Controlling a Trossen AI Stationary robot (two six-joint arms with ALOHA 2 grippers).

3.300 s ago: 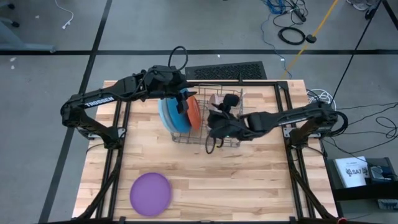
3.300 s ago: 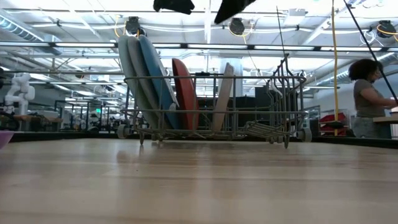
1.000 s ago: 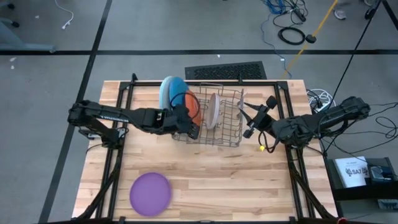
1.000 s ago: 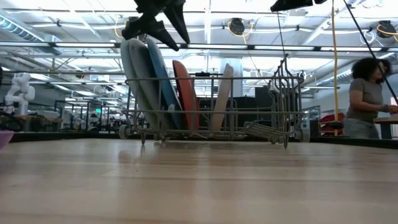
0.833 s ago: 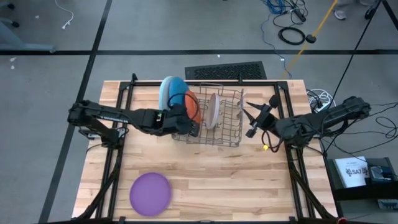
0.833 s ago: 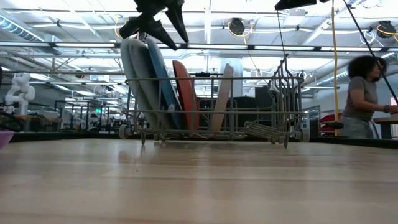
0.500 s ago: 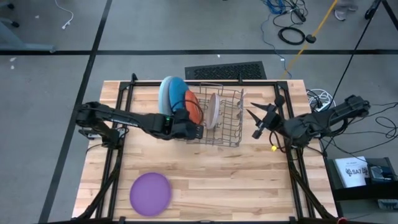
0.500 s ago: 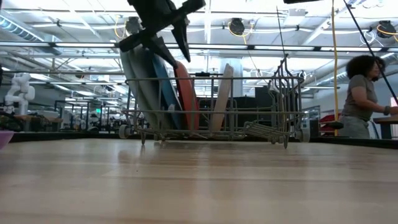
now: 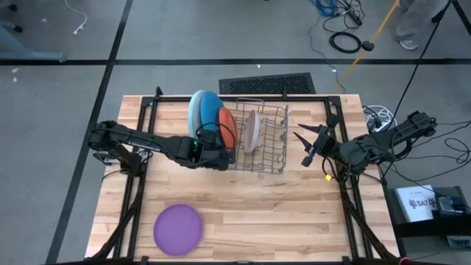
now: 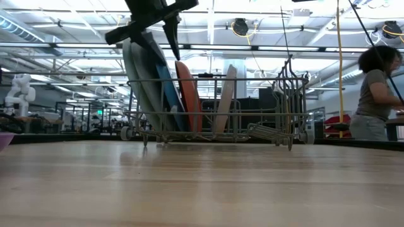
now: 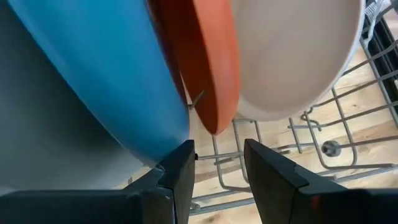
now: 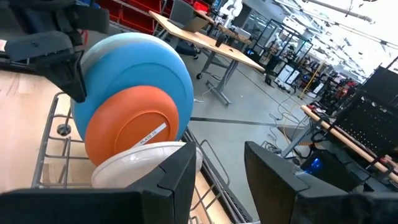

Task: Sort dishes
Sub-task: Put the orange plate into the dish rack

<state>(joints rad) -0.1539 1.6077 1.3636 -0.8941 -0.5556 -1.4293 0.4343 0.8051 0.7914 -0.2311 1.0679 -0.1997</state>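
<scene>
My left jaws [image 11: 217, 171] stand parted with nothing between them, poised at the near end of the wire rack [image 9: 266, 151], because the plates there stand on edge in its slots and have to be taken by the rim. Just ahead of the tips hangs the lower edge of the orange plate [image 11: 208, 68], thin, smooth and matt. Tight on one side of it is the darker blue plate [image 11: 106, 68], broad and round; on the other, the off-white plate [image 11: 298, 56], glossy. My right jaws [image 9: 312, 143], likewise parted and empty, wait off the rack's far end. Well away on the wooden bench [image 9: 294, 213] the purple plate [image 9: 177, 227] lies flat, seemingly already sorted out.
</scene>
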